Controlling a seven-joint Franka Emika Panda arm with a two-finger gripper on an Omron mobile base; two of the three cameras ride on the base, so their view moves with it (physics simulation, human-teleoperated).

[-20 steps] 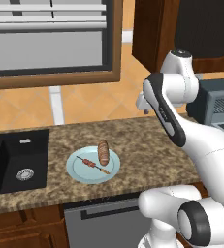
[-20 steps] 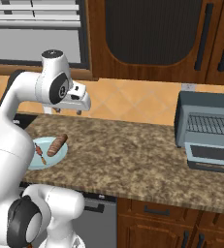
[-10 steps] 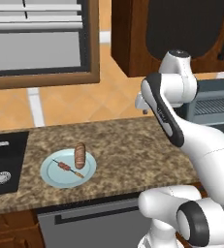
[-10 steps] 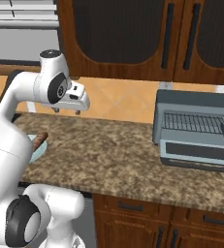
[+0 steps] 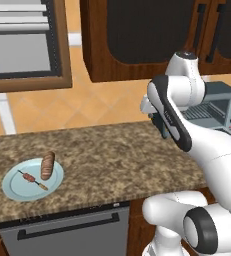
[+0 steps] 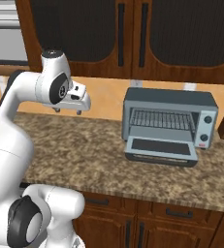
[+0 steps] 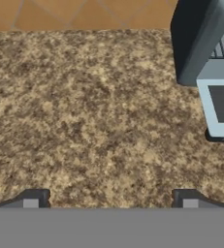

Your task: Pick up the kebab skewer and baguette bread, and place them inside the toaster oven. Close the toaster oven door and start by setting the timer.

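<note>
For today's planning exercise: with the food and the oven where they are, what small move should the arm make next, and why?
Probably swing the open, empty gripper left and down toward the plate. The kebab skewer and baguette bread both lie on it, untouched, while the toaster oven already stands with its door dropped open.

Speckled granite counter [image 6: 94, 150]; matt grey-blue metal toaster oven [image 6: 169, 127]; glossy wooden cabinets [image 6: 133, 38].

Base driven rightward: plate [image 5: 32, 180] shifts toward left edge; toaster oven [image 6: 169, 127] now nearer centre frame.
</note>
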